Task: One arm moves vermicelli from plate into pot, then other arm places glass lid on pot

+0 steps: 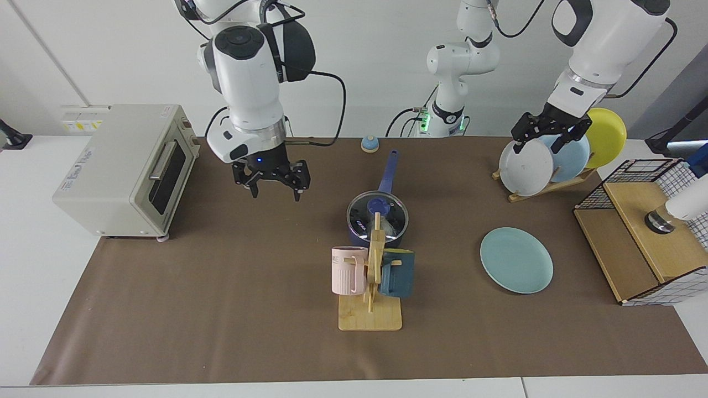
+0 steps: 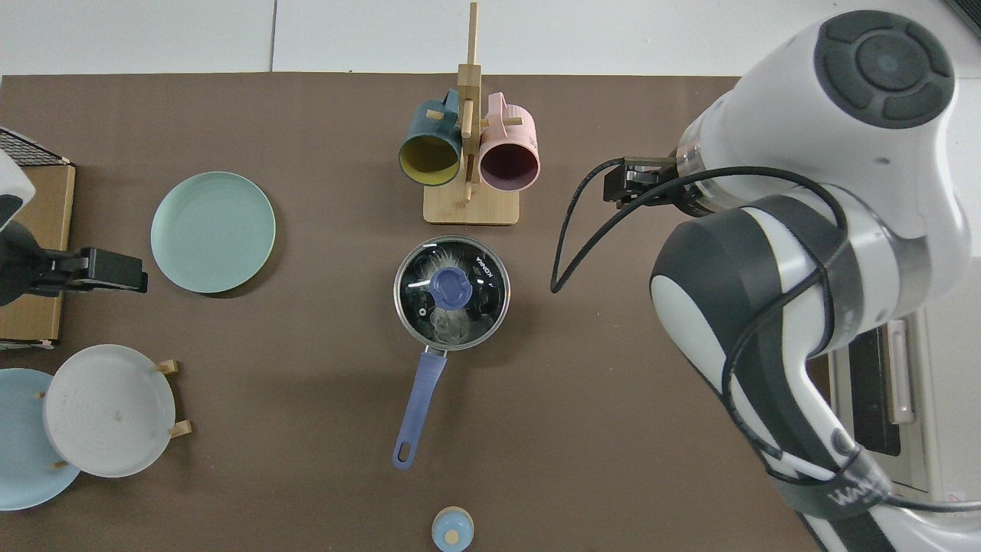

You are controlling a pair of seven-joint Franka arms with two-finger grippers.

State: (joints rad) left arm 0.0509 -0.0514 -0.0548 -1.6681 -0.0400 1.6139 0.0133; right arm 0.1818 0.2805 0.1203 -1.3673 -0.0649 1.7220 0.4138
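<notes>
This is a robotics lab arranged like a kitchen. Two white robot arms stand at the far edge of a white table [image 1: 22,265], which is covered with a brown paper mat [image 1: 221,309], in front of a plain white wall with a socket strip [image 1: 81,125]. Kitchen things are placed on it only as props: a toaster oven [image 1: 126,168] at one end, a wooden plate rack [image 1: 545,185], a wooden mug stand [image 1: 370,309] in the middle, and a wire basket [image 1: 652,166] at the other end. Cables run to the arm bases.
</notes>
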